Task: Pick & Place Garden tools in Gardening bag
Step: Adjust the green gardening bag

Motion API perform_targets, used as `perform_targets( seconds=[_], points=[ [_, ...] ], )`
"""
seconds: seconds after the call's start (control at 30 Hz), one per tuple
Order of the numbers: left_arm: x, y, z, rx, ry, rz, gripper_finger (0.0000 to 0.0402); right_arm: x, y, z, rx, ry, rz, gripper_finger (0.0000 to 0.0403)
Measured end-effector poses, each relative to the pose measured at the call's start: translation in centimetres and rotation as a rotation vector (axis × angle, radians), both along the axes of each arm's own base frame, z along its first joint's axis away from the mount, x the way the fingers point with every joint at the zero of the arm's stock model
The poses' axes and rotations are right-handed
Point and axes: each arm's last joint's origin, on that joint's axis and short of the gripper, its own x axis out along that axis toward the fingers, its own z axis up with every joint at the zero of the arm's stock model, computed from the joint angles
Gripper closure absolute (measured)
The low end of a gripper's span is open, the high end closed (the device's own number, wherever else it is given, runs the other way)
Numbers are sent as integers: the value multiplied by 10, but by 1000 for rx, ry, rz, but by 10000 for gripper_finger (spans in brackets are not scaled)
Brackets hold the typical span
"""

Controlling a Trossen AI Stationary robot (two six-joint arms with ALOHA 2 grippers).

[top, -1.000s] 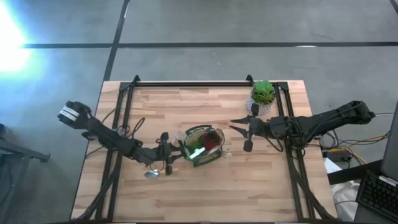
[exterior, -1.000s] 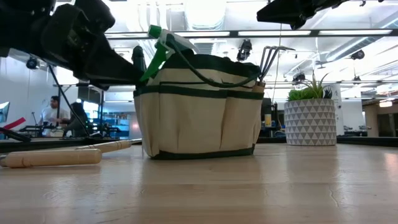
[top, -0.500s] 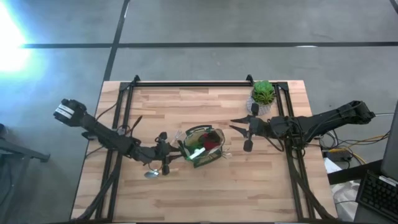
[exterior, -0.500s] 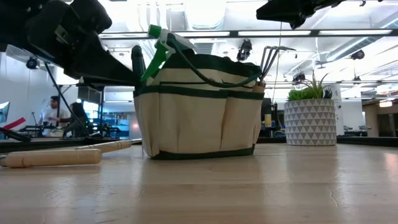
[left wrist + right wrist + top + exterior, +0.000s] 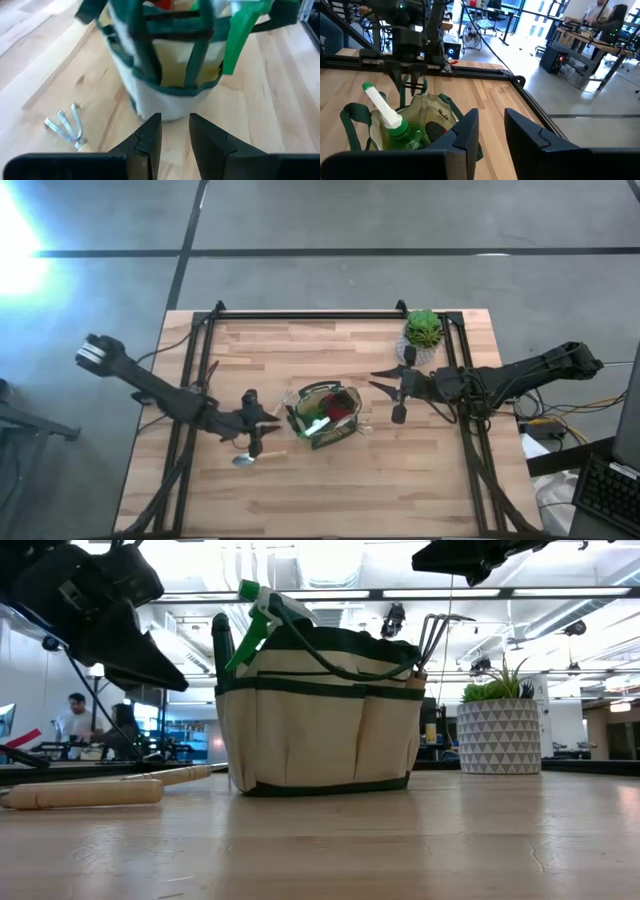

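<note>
High view has the gardening bag [image 5: 322, 416] sitting near the middle of the wooden table [image 5: 330, 490], mouth up, and it's already loaded: a bright green piece [image 5: 318, 426] and something red [image 5: 343, 406] show inside the dark green rim. Just beside the bag, on the left arm's side, hangs the left gripper [image 5: 268, 427], fingers pointing at the bag but apart from it. Its wrist camera shows the two dark fingers [image 5: 151, 137] parted by a narrow gap with nothing between them. Below that gripper, a trowel [image 5: 250, 459] lies flat on the boards, metal blade away from the bag, wooden handle toward it.

Over on the bag's other side, the right gripper [image 5: 384, 387] waits well apart from the bag, near the white plant pot [image 5: 422, 340] in the table's far corner. Its fingers [image 5: 466, 130] stand spread, holding nothing.

Low view now: the bag [image 5: 318, 715] stands upright, a metal fork's tines [image 5: 443, 628] poking up over the rim on the pot's side, and the green spray nozzle [image 5: 257, 615] sticking out at the opposite end. A small pronged metal piece [image 5: 65, 125] lies on the table by the bag's base (possibly a hand rake, the left wrist view is too blurred to be sure).
</note>
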Motion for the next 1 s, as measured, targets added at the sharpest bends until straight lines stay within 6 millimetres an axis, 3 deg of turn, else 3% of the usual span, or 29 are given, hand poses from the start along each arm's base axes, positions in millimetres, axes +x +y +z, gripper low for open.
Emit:
perform_targets(
  seconds=[0.4,1.0],
  points=[
    [-20,9,-4,-128,139,101,300,0,0,0,1,-4,-1,310],
    [-21,26,-11,-104,199,267,300,1,-8,1,7,-11,-41,316]
  ],
)
